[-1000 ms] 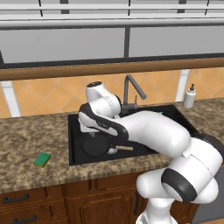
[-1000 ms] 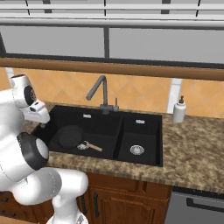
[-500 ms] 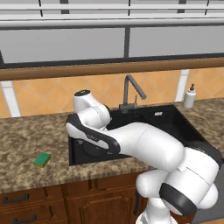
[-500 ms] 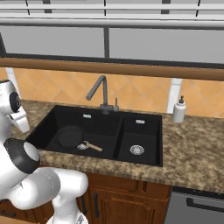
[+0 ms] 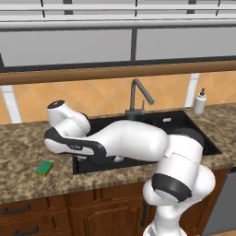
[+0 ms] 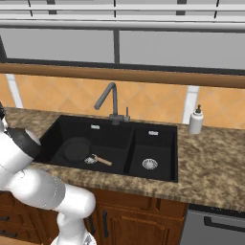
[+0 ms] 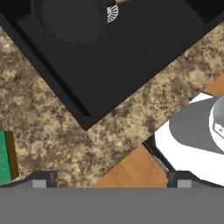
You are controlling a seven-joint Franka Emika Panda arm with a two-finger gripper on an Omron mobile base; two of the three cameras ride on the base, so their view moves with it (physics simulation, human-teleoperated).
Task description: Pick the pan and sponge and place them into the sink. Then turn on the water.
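Left base view: arm has swung left off the black double-basin sink (image 5: 203,138), toward the green-topped rectangular sponge (image 5: 44,168). Small black frying pan (image 6: 78,148) already sits in sink. Gripper (image 7: 109,186) spread, empty. Sponge next.

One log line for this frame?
pan: in sink | sponge: on counter, left of sink | gripper: open, empty | faucet: no water

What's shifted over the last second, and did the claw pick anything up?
The arm has swung left, from above the wide basin out over the counter toward the sponge. The claw stayed open and took hold of nothing. The pan still lies in the sink, the sponge still rests on the counter, and the faucet remains dry.
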